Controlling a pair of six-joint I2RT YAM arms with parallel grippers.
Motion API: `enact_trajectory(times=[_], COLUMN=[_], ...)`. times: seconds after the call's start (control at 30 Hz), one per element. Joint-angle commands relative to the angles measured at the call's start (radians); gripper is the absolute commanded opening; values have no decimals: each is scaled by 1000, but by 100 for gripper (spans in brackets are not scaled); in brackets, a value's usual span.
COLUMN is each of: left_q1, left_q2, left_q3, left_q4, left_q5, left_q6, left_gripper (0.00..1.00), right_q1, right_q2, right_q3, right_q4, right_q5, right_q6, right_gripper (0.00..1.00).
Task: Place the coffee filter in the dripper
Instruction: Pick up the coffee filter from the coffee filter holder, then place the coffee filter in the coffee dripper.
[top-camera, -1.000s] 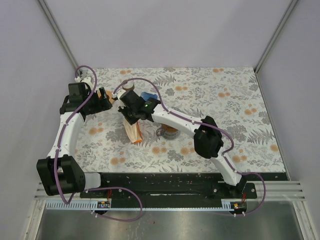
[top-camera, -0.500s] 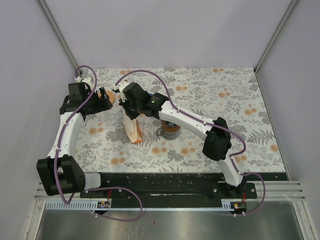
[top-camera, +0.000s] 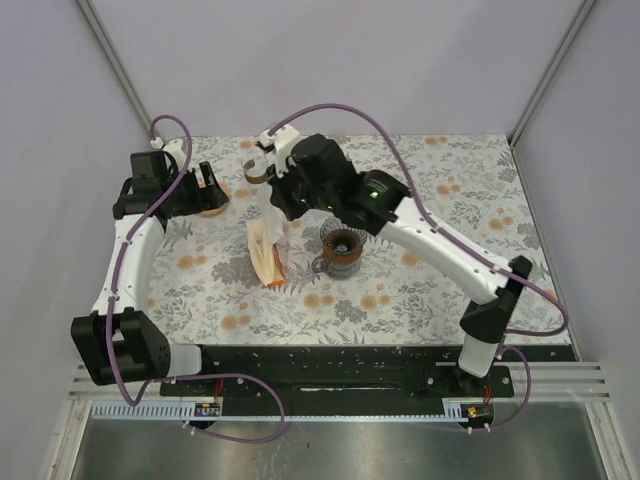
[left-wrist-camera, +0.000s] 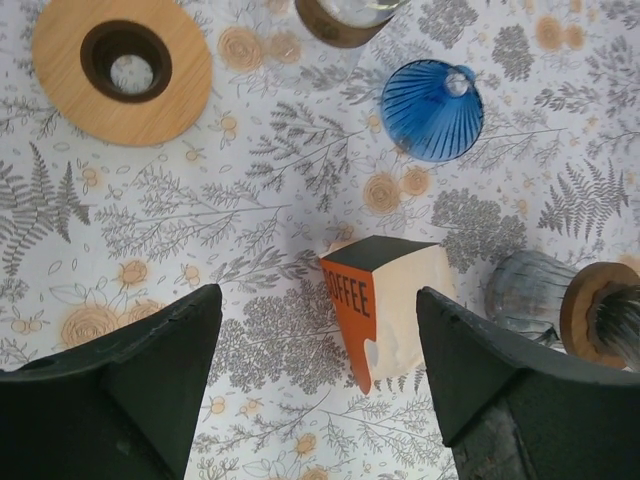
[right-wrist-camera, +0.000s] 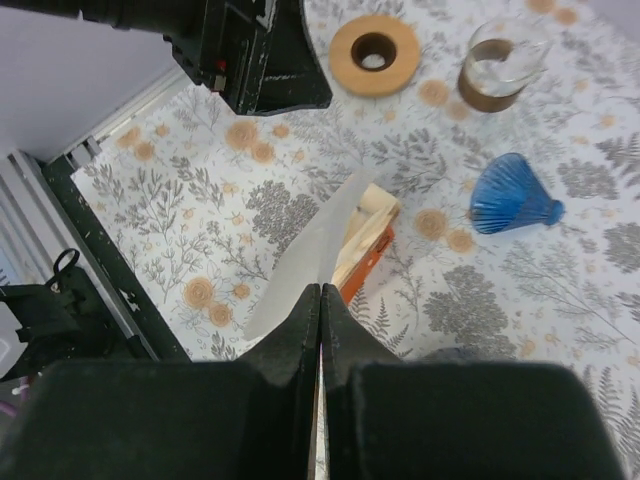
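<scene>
My right gripper (right-wrist-camera: 321, 290) is shut on a thin white coffee filter (right-wrist-camera: 310, 250), which it holds in the air above the orange and cream box of filters (right-wrist-camera: 365, 238). In the top view that gripper (top-camera: 288, 197) hangs over the back middle of the table. A blue ribbed dripper (right-wrist-camera: 510, 197) lies tilted on the cloth to its right. A glass dripper with a wooden collar (top-camera: 340, 247) stands right of the box (top-camera: 265, 255). My left gripper (left-wrist-camera: 318, 300) is open and empty, high up to the left of the box (left-wrist-camera: 385, 300).
A wooden ring (left-wrist-camera: 120, 65) lies at the back left, beneath my left gripper (top-camera: 207, 190). A glass carafe with a brown band (right-wrist-camera: 500, 65) stands at the back, behind the blue dripper (left-wrist-camera: 432, 110). The flowered cloth (top-camera: 450, 220) covers the table, and walls close in three sides.
My right arm has risen from the box and stretched toward the back, pulling one filter out with it. The glass dripper has come out from under that arm. The left gripper barely shifted.
</scene>
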Motion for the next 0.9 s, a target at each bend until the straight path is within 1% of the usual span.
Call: enact_trajectory(times=[0.0,0.07,0.13,0.27,0.37,0.43,0.5,0.53,0.57,0.67,0.73,0.87], left_q1=[-39,-88,-157,-310,-473,-580,-709,-741,-816,-964,-1033,-1104], left_q2=[-10,-19,-28,-48,-54,-30,21,45,70,145,187,239], left_q3=[85,114,150,235,314,381,476,507,542,630,662,667], left_q4=[-6,-11,-18,-34,-43,-69,-101,-107,-116,-140,-138,-118], left_q5=[38,16,-23,-89,-159,-195,-239,-274,-308,-409,-460,-552], left_q6=[29,41,67,119,184,213,231,243,262,308,328,345], left_gripper=[82,84,87,99,99,99,99,99,99,99,99,99], right_q1=[-27,-55,-99,-185,-225,-250,-268,-271,-277,-293,-301,-305], right_q2=[-155,-216,-275,-388,-442,-462,-471,-473,-476,-481,-485,-485], right_q3=[-63,-114,-171,-272,-326,-344,-354,-357,-361,-373,-384,-390], right_q4=[-58,-62,-70,-81,-100,-113,-133,-140,-150,-160,-157,-157], right_q5=[102,130,116,91,114,127,139,145,154,176,176,182], right_q6=[6,23,54,114,141,161,178,183,193,218,233,252], right_gripper=[0,0,0,0,0,0,0,0,0,0,0,0])
